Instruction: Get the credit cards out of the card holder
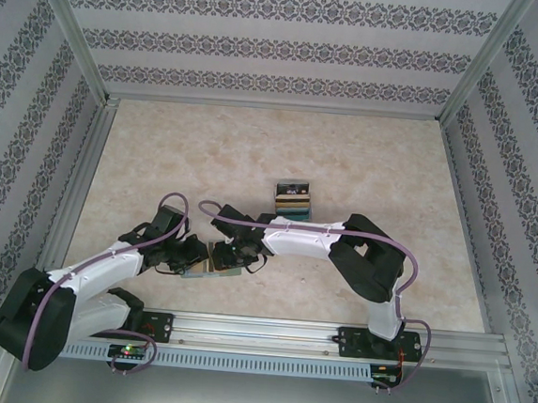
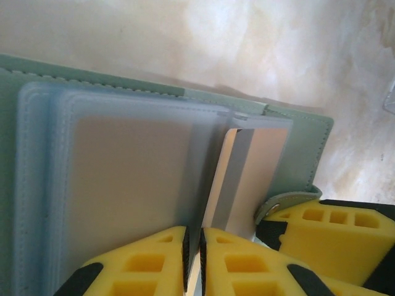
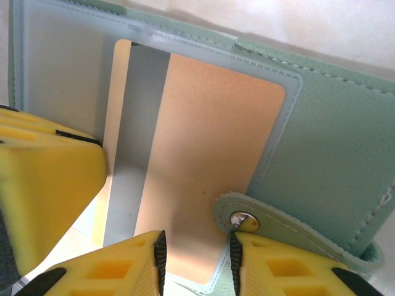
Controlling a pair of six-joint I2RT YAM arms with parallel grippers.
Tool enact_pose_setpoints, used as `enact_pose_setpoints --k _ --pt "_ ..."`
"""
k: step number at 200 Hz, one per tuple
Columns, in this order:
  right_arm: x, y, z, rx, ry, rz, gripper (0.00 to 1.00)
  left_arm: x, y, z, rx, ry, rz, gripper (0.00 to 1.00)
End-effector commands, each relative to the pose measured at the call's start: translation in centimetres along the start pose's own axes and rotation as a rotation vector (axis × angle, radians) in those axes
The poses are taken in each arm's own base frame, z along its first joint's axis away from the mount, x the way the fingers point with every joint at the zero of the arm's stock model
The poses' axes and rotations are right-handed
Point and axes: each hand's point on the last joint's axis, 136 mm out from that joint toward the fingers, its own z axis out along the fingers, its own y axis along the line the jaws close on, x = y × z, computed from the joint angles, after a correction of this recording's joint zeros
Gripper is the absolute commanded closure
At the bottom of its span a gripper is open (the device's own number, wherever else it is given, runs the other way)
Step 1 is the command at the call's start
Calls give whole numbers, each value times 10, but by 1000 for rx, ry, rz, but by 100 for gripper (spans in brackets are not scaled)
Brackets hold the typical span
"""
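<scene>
The card holder [image 1: 216,265] lies open between the two grippers, a green cover [image 3: 336,154] with clear sleeves. My left gripper [image 2: 199,246] is slightly open around the left edge of a tan-gold credit card, about to close. This card [image 3: 210,154] has a grey stripe and lies in a clear sleeve, also seen in the left wrist view [image 2: 265,166]. My right gripper [image 3: 195,259] hovers over that card's lower edge, jaws apart, one finger against the snap tab [image 3: 244,219]. Several credit cards [image 1: 293,199] are stacked farther back on the table.
The left gripper's yellow finger [image 3: 49,185] crowds the card's left side. The right gripper's finger [image 2: 333,228] sits by the cover's corner [image 2: 302,148]. Marbled tabletop [image 1: 160,154] is enclosed by patterned walls, with a metal rail [image 1: 267,333] along the near edge.
</scene>
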Motion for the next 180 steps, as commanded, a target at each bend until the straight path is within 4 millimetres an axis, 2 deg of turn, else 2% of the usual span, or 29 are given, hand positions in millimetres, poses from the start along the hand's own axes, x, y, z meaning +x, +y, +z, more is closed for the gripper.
enact_pose_setpoints --k 1,82,101,120,180 --pt "8 -3 13 0 40 -9 64 1 7 1 -21 5 -1 84" --pt "7 -3 14 -2 42 -9 64 3 -3 4 43 20 7 85" --pt "7 -3 14 -2 42 -8 64 2 -4 4 45 16 9 91" --pt "8 -4 14 1 45 -8 64 2 -2 2 35 9 7 100" --pt "9 -13 15 16 47 17 65 -5 14 -19 -88 -64 29 100"
